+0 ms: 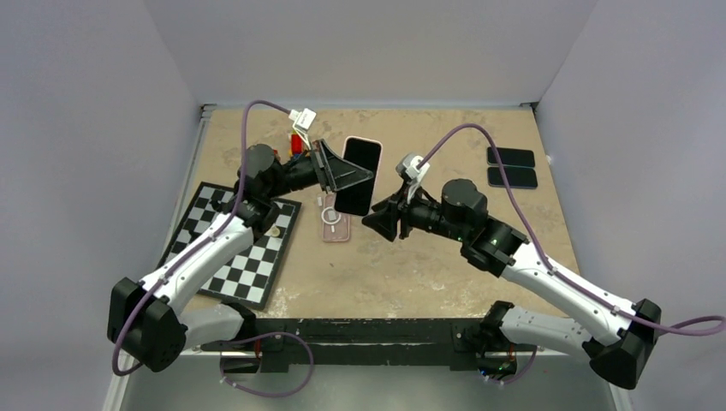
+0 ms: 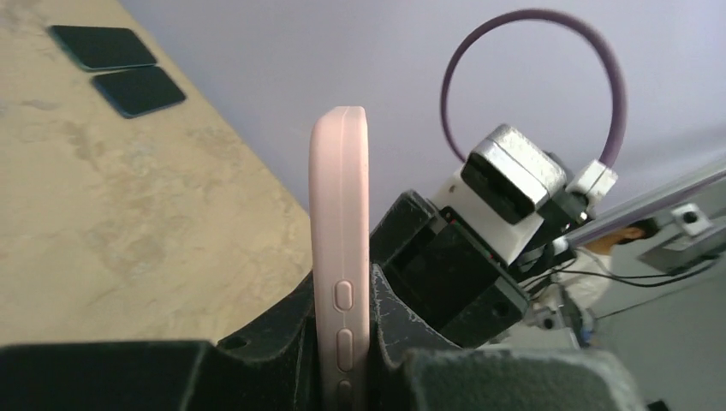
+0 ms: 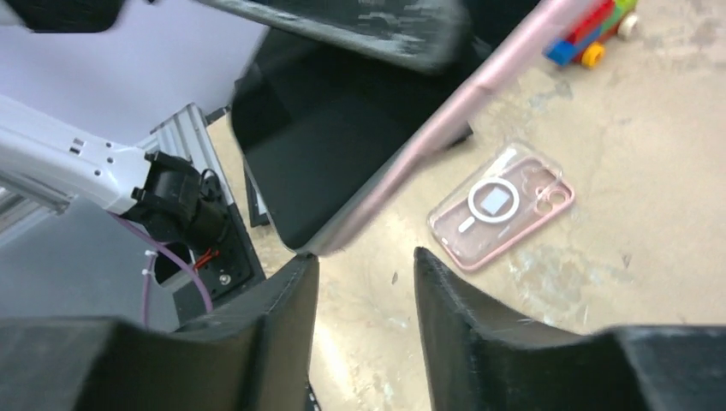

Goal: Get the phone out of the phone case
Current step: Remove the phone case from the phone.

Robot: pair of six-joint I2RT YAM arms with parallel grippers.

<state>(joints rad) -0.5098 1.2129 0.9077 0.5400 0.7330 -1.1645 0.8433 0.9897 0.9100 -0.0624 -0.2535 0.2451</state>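
Note:
The phone (image 1: 360,171), dark screen showing, sits in a pink phone case (image 2: 341,223) and is held up off the table. My left gripper (image 2: 342,295) is shut on the case, one finger on each flat face, with the side buttons showing between them. In the right wrist view the phone's screen (image 3: 325,163) and the pink edge of the phone case (image 3: 462,111) hang just above my right gripper (image 3: 366,261). That gripper is open and holds nothing; its left fingertip is right under the phone's lower corner.
A clear pink-rimmed case (image 1: 336,224) lies flat on the table below the phone. Two dark phones (image 1: 511,167) lie at the back right. A chessboard (image 1: 231,248) is on the left, and a coloured brick toy (image 3: 591,34) sits behind.

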